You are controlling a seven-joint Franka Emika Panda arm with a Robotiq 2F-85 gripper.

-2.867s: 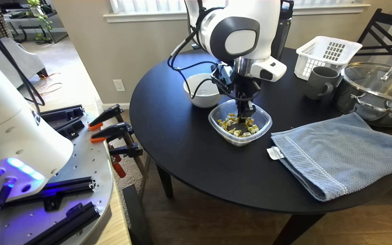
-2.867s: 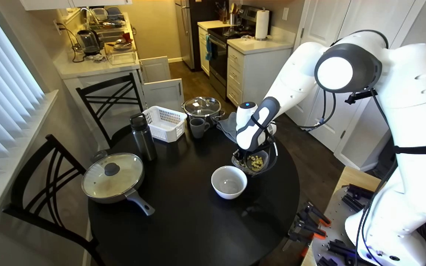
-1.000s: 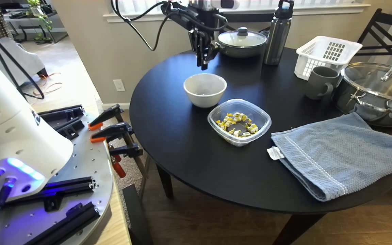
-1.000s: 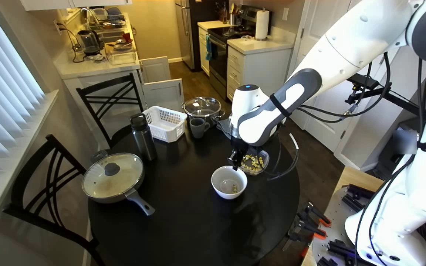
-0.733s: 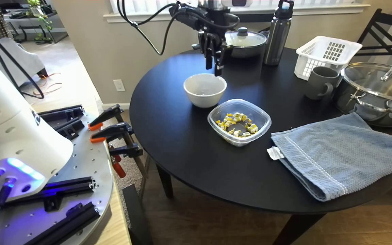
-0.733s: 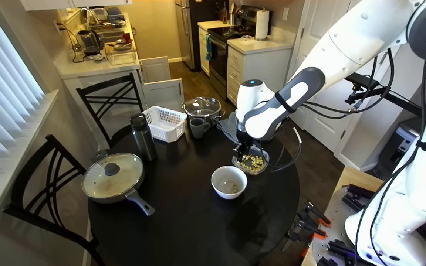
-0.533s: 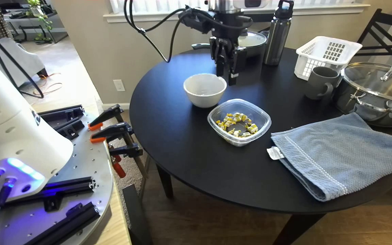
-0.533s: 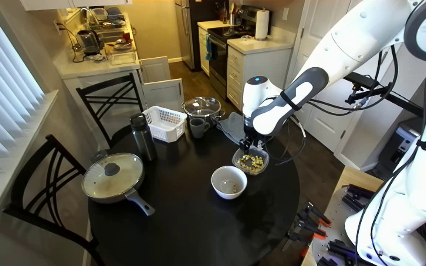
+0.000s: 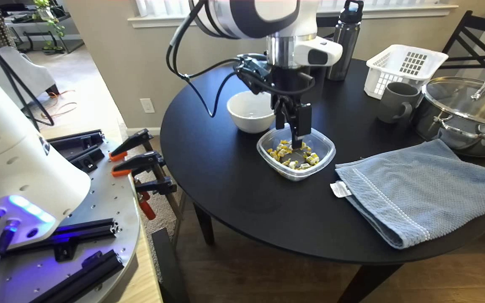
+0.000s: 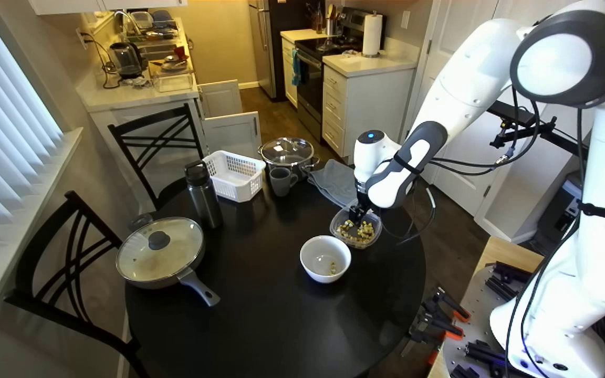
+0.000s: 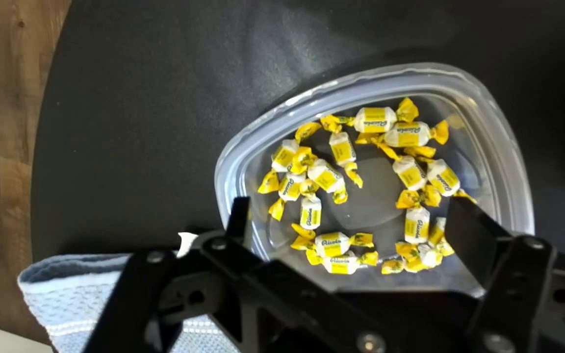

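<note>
Clear plastic tub (image 11: 510, 171) on dark table (image 9: 225, 189), landmark here; hand (image 11: 348, 220) now over it, a second ago it hung by the bowl (image 9: 249, 124), just beside the tub

Fingers (image 11: 238, 218) nearly together then, spread wide now, holding nothing; their height above the tub's floor hard to judge

Yellow-and-white wrapped sweets (image 11: 325, 176) lie inside the tub in a loose ring round a bare patch; one finger comes close to those at one side, contact uncertain

Bowl: yellowish specks (image 10: 333, 268) at the bottom, not visible there a few moments back; probably sweets, too small to count

Meaning, as I judge it: a drop into the bowl looks done, hand back empty over the tub, which holds most of the sweets; the gap between fingers spans bare floor as well as sweets, so closing over the middle could come up short

Towel (image 9: 419, 193) near the tub, on the side away from the bowl; pot (image 9: 465, 111) well apart from the tub, past the towel
</note>
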